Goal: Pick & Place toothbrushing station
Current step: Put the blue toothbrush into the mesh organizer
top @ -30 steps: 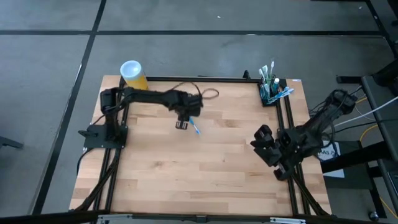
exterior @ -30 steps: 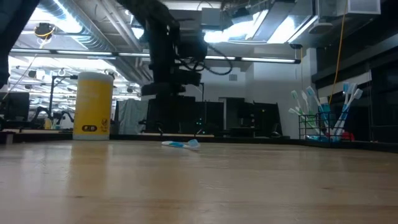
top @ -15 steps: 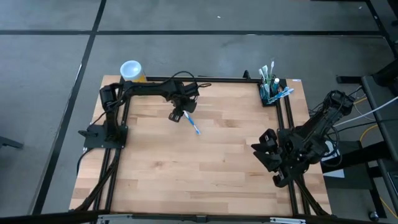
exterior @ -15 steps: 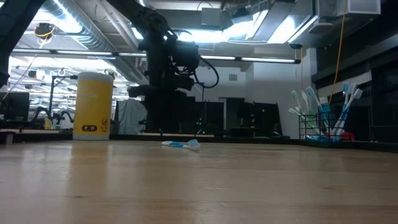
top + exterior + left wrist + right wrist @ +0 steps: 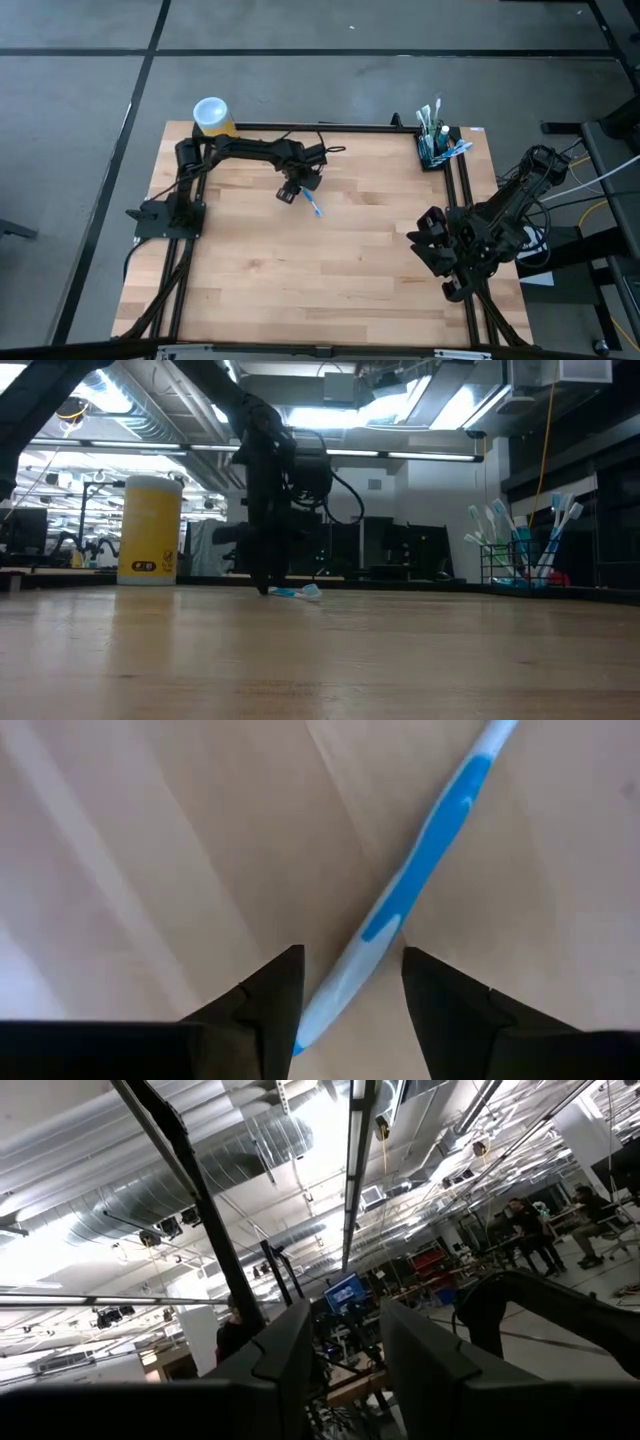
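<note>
A blue-and-white toothbrush [image 5: 314,206] lies flat on the wooden table [image 5: 330,270]. My left gripper [image 5: 288,192] is open and points down over its handle end. In the left wrist view the handle [image 5: 420,880] runs between the two fingertips of the left gripper [image 5: 350,955], one finger on each side; whether they touch it, I cannot tell. The toothbrushing station [image 5: 437,150], a small black holder, stands at the far right corner with several brushes upright in it. My right gripper [image 5: 432,245] waits open at the right edge, raised and pointing up.
A yellow cup with a white lid [image 5: 213,115] stands at the far left corner, behind the left arm. In the low view the cup [image 5: 148,528] is at the left and the station [image 5: 515,565] at the right. Black frame rails run along the table's sides.
My left gripper has sunk from well above the table down to the toothbrush's handle end and has rolled about its own axis. The toothbrush has stayed where it was.
</note>
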Tool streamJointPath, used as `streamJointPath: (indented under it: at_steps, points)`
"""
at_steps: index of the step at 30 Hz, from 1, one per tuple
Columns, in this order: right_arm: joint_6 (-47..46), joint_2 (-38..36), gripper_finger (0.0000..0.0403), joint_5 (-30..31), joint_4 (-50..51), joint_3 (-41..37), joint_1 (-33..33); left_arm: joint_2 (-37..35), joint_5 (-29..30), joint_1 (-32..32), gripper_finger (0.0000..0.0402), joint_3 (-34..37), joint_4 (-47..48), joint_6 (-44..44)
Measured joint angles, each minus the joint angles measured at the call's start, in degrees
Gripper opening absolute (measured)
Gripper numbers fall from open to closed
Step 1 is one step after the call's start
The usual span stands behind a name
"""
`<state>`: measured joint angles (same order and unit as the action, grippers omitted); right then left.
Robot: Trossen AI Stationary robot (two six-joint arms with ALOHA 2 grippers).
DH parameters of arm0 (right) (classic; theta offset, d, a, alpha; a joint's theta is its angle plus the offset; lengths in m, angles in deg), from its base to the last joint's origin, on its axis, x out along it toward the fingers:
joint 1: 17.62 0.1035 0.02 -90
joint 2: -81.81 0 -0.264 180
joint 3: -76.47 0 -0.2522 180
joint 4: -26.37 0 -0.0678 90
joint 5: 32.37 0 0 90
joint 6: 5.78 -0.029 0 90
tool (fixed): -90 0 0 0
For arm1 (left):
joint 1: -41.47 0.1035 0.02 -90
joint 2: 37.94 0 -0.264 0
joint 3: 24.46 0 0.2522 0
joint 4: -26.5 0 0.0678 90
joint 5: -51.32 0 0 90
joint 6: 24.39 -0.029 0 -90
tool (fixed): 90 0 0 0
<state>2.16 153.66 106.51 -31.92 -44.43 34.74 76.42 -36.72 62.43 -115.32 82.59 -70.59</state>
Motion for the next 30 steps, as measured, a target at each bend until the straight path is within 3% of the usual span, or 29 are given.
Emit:
streamJointPath:
  at_steps: [5,9,12,17,20,22,30]
  points:
    - [-0.44,-0.02,0.0126,-0.02,-0.22,0.0,0.0,1.53,-0.41,0.12,0.0156,-0.28,1.57,3.67]
    - [-0.41,-0.02,0.0126,0.0,-0.42,0.0,0.0,1.78,-2.98,0.49,0.0082,-0.23,3.48,11.11]
    - [-0.18,-0.02,0.0126,0.0,-0.41,0.0,0.0,1.78,-6.12,1.08,0.002,-0.11,3.71,19.93]
    - [0.07,-0.02,0.0126,0.19,-0.39,0.0,0.0,1.19,-17.26,3.12,0.0017,0.27,1.8,33.9]
    - [0.3,-0.02,0.0126,0.46,-0.39,0.0,0.0,-1.34,-27.74,3.44,0.0017,0.68,-5.69,42.98]
    - [1.36,-0.02,0.0126,2.76,-0.36,0.0,0.0,-5.71,-30.68,3.77,0.0016,0.2,-12.64,48.86]
    - [7.06,-0.02,0.0126,10.83,0.09,0.0,0.16,-19.06,-28.11,-0.44,0.0016,0.13,-34.89,68.03]
